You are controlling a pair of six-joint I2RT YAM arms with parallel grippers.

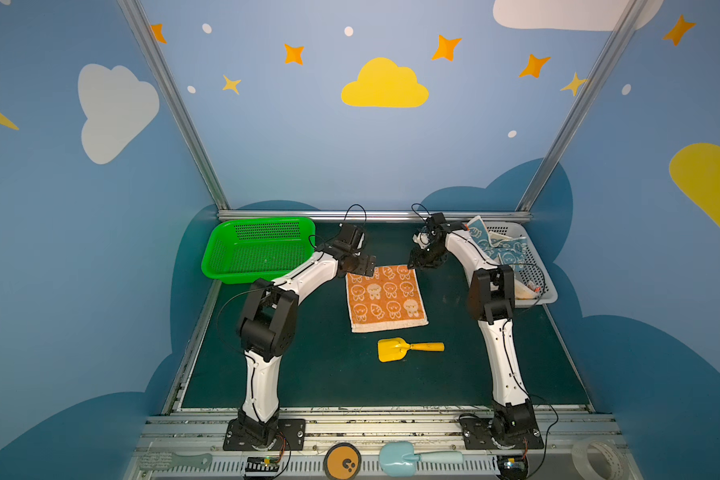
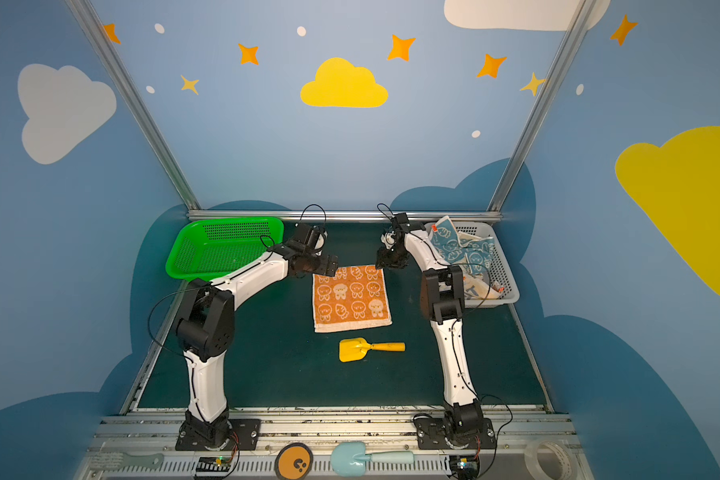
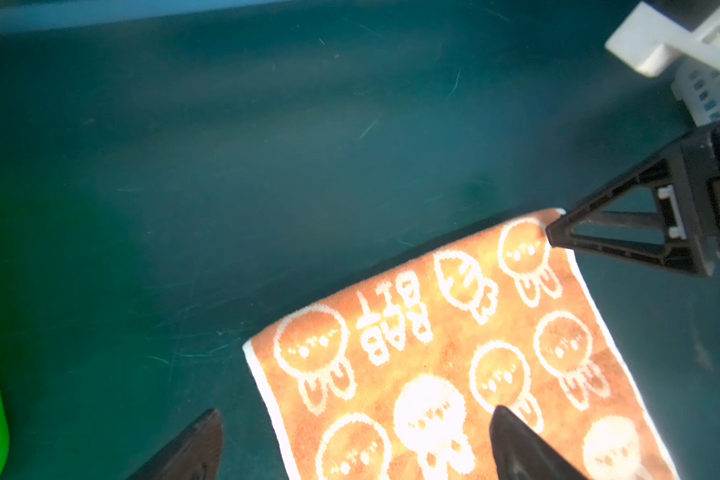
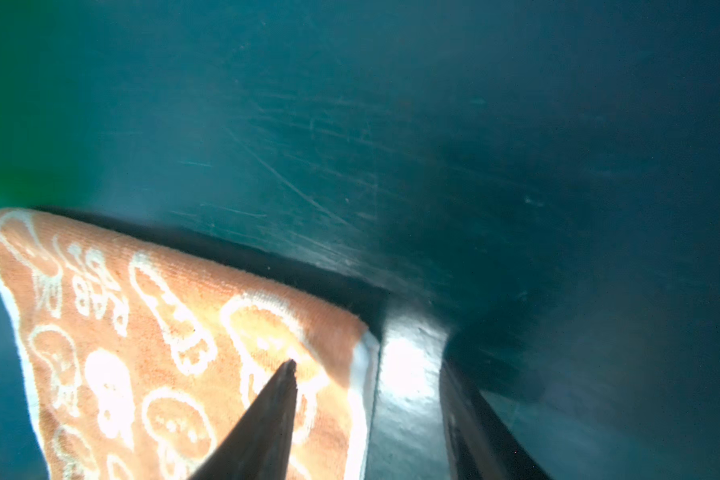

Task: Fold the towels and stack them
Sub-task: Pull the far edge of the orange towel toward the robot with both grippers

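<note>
So in both top views the orange towel [image 1: 385, 299] lies flat, already folded once, around the middle of the tabletop [image 1: 308, 374], a bit closer to the far edge. The left gripper [image 1: 360, 268] is over the towel's far left corner and the right gripper [image 1: 415, 262] is at its far right corner. A yellow shovel [image 1: 408, 348] lies just past the towel's near edge, not touching it. The green basket [image 1: 233, 277] sits in the far left corner of the tabletop. The white basket [image 1: 537, 300] sits at the far right corner, along the right edge. The blue-faced towel [image 1: 495, 249] is crumpled up in there, with the lettered towel [image 2: 479, 291] next to it, mostly hidden by the right arm.

In the left wrist view, the left gripper [image 3: 356, 411] is spread wide with nothing in it. One finger [image 3: 200, 444] is over bare tabletop just off the towel's side edge and the other [image 3: 520, 444] is over the cloth. Can't tell if either tip touches. The right gripper's tip [image 3: 555, 232] is right at the other far corner.

In the right wrist view, the right gripper [image 4: 371, 365] straddles that corner. One finger [image 4: 275, 399] is above the cloth and the other [image 4: 474, 415] is off the edge, with the white hem between them. The jaws are still apart and haven't pinched the towel.
</note>
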